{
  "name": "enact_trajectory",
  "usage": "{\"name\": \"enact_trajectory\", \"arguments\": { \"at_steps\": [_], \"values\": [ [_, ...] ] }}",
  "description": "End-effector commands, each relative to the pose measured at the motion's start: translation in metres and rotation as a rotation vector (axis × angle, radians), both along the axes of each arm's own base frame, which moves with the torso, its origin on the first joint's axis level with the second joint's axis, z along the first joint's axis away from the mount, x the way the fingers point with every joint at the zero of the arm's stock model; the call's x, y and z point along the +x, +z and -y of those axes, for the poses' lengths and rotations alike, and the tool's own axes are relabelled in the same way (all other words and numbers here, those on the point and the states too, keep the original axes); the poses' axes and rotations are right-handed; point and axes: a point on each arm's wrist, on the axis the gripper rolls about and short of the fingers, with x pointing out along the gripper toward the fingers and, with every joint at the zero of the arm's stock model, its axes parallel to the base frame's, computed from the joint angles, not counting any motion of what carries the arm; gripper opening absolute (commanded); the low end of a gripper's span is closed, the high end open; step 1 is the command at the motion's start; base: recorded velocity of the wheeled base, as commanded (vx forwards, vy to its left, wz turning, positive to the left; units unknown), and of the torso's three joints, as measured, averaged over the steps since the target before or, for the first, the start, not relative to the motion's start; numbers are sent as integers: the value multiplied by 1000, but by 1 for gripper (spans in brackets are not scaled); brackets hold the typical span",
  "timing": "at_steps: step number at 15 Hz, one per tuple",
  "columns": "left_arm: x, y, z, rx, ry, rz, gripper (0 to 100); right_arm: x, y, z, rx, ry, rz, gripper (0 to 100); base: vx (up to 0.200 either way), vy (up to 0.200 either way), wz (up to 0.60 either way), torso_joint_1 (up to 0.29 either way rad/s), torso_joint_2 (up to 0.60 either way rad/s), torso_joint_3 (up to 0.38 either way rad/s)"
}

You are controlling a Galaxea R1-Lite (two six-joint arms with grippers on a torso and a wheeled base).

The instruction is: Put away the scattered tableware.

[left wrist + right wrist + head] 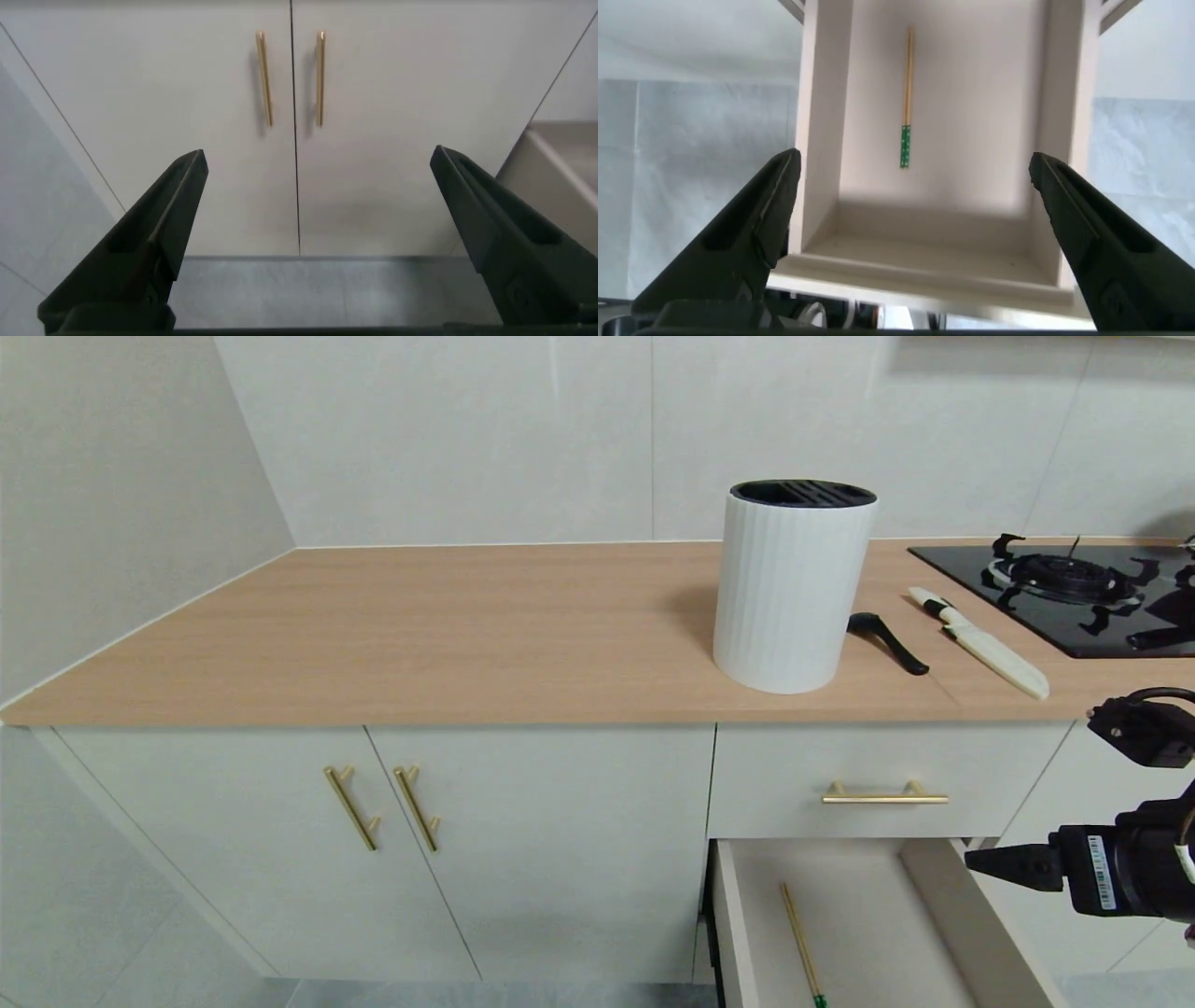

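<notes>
A light wooden tabletop (420,635) carries a tall white ribbed holder with a black slotted top (792,588). Just beside it lies a black-handled utensil (887,639), then a cream-bladed knife (980,642), near a black gas hob (1064,583). Below, a pale open drawer (728,924) holds one bamboo chopstick with a green end (907,93). The right claw (912,163) hangs over the drawer, spread wide. The left claw (318,157), also wide, faces white cupboard doors with gold handles (290,79).

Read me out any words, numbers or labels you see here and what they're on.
White sticker on the right arm: barcode and print, too small to read.
Chopstick, green end: pale marks, too blurred to read.
Nothing written on the white holder or the knife.
</notes>
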Motion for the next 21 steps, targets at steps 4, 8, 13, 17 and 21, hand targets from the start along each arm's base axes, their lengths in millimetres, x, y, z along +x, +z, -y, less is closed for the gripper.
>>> {"name": "enact_trajectory", "arguments": {
  "at_steps": [4, 8, 13, 17, 21],
  "values": [
    [0, 0, 0, 0, 0, 0, 100, 3, -4, -1, -6, 0, -21, 100, 0, 0, 0, 200, -486, -290],
    [0, 0, 0, 0, 0, 1, 100, 2, -4, -1, -6, 0, -21, 100, 0, 0, 0, 216, -513, -290],
    [0, 0, 0, 0, 0, 0, 100, 5, -9, -1, -31, 23, -25, 100, 0, 0, 0, 61, -131, -78],
    [0, 0, 0, 0, 0, 0, 100, 51, -19, -2, -102, 50, 92, 100, 0, 0, 0, 0, 0, 0],
    [0, 0, 0, 0, 0, 0, 100, 108, -9, 1, -143, 88, 215, 100, 0, 0, 0, 0, 0, 0]
  ]
}}
